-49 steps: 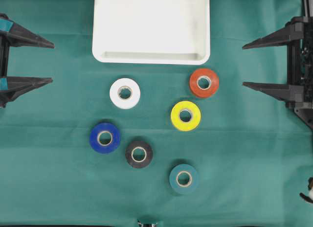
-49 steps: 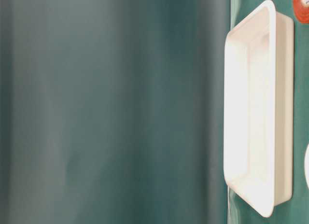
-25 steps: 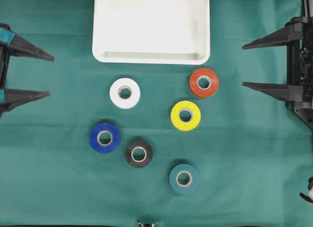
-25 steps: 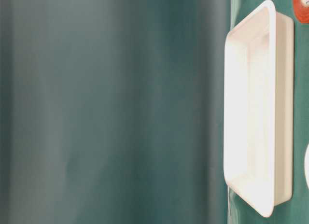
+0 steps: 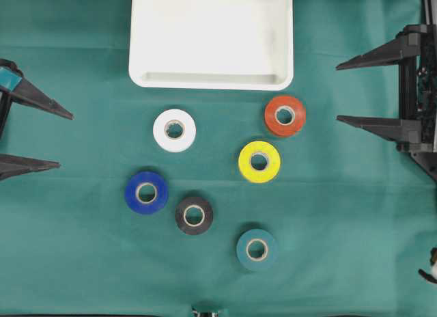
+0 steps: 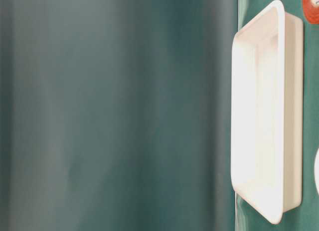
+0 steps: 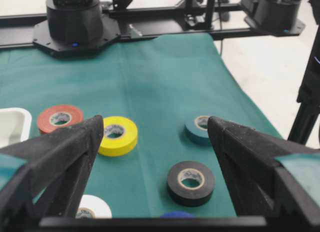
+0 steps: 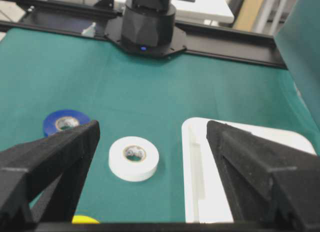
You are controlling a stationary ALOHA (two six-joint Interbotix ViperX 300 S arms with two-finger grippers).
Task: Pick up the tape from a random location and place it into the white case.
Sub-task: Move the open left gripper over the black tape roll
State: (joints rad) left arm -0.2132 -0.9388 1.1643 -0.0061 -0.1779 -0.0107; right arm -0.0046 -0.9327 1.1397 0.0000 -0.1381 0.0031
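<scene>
- We note that the left gripper (image 5: 58, 141) has swung down the left edge of the overhead view compared with one second ago; its tips now point toward the lower half of the roll cluster rather than straight across.
- We find its jaws spread wide apart, as they were, with nothing between them.
- The right gripper (image 5: 337, 91) has kept its place at the right edge; its jaws are likewise wide apart and hold nothing.
- No roll and no case has shifted over the same interval.
- We judge that the left arm is at the aiming stage: a roll is being selected, and no approach or descent toward it has begun.
- The white case (image 5: 212, 79) sits at the top centre of the green tabletop (image 5: 341, 214), with nothing in it. It is a shallow rectangular tray with rounded corners and a raised rim.
- Six tape rolls lie flat below the case, all apart from one another: white tape (image 5: 174, 130), red tape (image 5: 285, 115), yellow tape (image 5: 259, 161), blue tape (image 5: 146, 193), black tape (image 5: 194, 215) and teal tape (image 5: 257, 249).
- In the left wrist view the black tape (image 7: 191, 182) lies nearest the gap between the jaws; we cannot tell which roll is intended.
- Each roll shows a pale cardboard core.
</scene>
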